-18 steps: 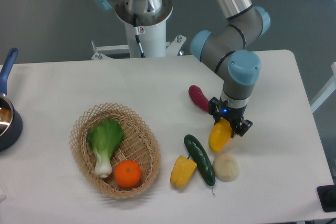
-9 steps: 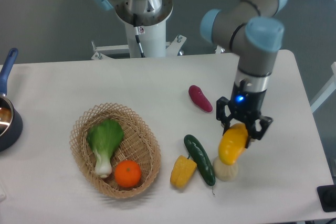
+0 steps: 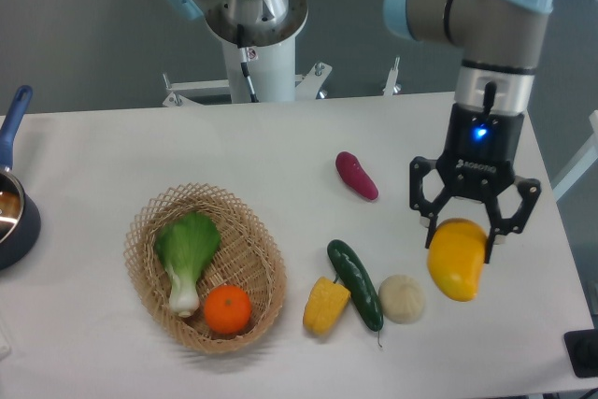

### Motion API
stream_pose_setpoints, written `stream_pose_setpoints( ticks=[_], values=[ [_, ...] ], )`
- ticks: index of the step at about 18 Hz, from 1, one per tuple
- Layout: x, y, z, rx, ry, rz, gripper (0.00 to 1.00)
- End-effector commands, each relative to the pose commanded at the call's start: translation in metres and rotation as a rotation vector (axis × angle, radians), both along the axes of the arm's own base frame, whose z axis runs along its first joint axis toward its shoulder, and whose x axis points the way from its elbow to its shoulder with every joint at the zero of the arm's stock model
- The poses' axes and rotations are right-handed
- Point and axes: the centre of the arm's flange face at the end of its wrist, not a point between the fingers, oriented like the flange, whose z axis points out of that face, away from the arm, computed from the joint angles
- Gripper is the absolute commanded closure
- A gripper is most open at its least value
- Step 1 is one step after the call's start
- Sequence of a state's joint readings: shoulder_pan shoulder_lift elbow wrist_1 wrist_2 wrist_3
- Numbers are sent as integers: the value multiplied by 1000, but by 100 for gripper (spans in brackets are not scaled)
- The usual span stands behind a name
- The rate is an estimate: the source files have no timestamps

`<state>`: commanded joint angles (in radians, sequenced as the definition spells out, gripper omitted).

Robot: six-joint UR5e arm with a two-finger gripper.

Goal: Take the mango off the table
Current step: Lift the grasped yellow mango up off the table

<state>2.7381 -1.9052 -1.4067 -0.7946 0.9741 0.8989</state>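
The mango [image 3: 457, 260], glossy yellow-orange and oblong, hangs in the air well above the white table [image 3: 234, 151] at the right side. My gripper [image 3: 464, 235] points aslant, about halfway between down and level, and is shut on the mango's upper end, a black finger on each side of it. The mango's top is partly hidden between the fingers.
A wicker basket [image 3: 262, 240] holds a bok choy [image 3: 186, 254] and an orange [image 3: 227, 310]. On the table lie a yellow corn piece [image 3: 325, 305], a cucumber [image 3: 354, 283], a pale round bun [image 3: 402, 298] and a purple sweet potato [image 3: 357, 176]. A pot [image 3: 13, 212] sits at the left edge.
The gripper has risen toward the camera and shifted right with the mango in it, lifting the fruit off the table. The other items have not moved.
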Motion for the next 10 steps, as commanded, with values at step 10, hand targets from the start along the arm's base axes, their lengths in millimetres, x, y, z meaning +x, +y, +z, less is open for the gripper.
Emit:
stream_pose_setpoints(
  ticks=[10],
  values=[
    [-6, -7, 0, 1, 3, 8, 59]
  ],
)
